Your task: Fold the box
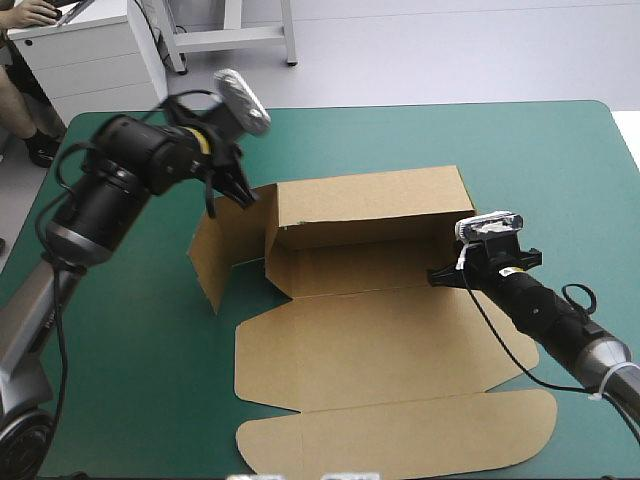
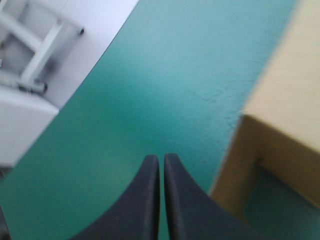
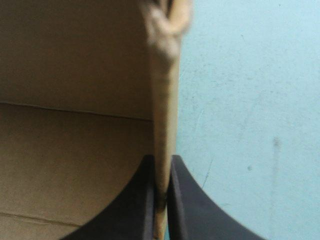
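Note:
The brown box (image 1: pixel 380 340) lies in the middle of the table, its lid and front flaps flat toward the near edge. Its back wall (image 1: pixel 370 205) stands raised, and a left side flap (image 1: pixel 213 255) stands upright, swung outward. My left gripper (image 1: pixel 238 192) hovers at the back wall's left corner. In the left wrist view that gripper (image 2: pixel 161 161) is shut on nothing, with the box corner (image 2: pixel 280 125) beside it. My right gripper (image 1: pixel 442 274) is at the box's right end. Its wrist view shows this gripper (image 3: pixel 161 167) shut on a thin upright wall (image 3: pixel 164 115) of the box.
Bare teal-green cover (image 1: pixel 120 380) runs along the left and near-left of the box, with more (image 1: pixel 560 160) to the right and behind it. The table's far-left edge (image 2: pixel 102 52) shows ahead of my left gripper.

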Motion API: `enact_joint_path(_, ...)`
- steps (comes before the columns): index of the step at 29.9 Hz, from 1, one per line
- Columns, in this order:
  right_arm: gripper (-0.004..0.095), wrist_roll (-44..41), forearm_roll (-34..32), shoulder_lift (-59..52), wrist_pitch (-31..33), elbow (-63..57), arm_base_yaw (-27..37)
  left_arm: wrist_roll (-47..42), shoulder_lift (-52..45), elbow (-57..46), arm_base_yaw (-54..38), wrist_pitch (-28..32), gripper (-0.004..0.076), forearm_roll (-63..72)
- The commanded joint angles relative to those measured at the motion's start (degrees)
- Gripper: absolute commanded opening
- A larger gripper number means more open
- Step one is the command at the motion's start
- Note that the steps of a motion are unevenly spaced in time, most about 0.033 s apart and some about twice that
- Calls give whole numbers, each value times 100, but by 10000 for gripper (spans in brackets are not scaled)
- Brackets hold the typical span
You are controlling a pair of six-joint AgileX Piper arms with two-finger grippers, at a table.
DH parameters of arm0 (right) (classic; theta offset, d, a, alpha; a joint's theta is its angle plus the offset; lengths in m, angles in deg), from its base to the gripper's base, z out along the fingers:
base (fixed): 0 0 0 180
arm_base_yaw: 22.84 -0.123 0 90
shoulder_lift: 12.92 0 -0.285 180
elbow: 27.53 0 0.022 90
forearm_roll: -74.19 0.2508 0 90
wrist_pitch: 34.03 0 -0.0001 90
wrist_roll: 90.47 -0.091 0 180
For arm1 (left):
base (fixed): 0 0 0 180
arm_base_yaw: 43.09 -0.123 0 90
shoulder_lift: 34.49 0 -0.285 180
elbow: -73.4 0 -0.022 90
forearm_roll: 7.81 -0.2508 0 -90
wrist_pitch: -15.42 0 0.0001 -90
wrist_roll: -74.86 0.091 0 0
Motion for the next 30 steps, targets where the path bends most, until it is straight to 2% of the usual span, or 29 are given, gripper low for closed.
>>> enact_joint_path(1,-19,-31,35,-78,-55,129,6,-1591,-213,188,-1142,269,13,386)
enact_joint_path(4,-19,-31,35,-78,-55,129,6,-2028,-128,175,-2226,164,13,829)
enact_joint_path(11,-19,-31,56,-78,-36,129,6,-1692,-67,-361,-3925,113,13,2523)
enact_joint_path(16,-19,-31,56,-78,0,129,6,-1209,-67,-1101,-4520,282,13,3722)
enact_joint_path(22,-18,-332,56,-78,133,238,19,-1107,-67,-1824,-4657,620,13,3855)
enact_joint_path(24,-18,-472,56,-78,548,476,94,-1104,-67,-2043,-4657,800,13,3881)
enact_joint_path(30,-17,-1281,-114,-78,2530,1712,673,-1104,-39,-2245,-4657,922,11,3895)
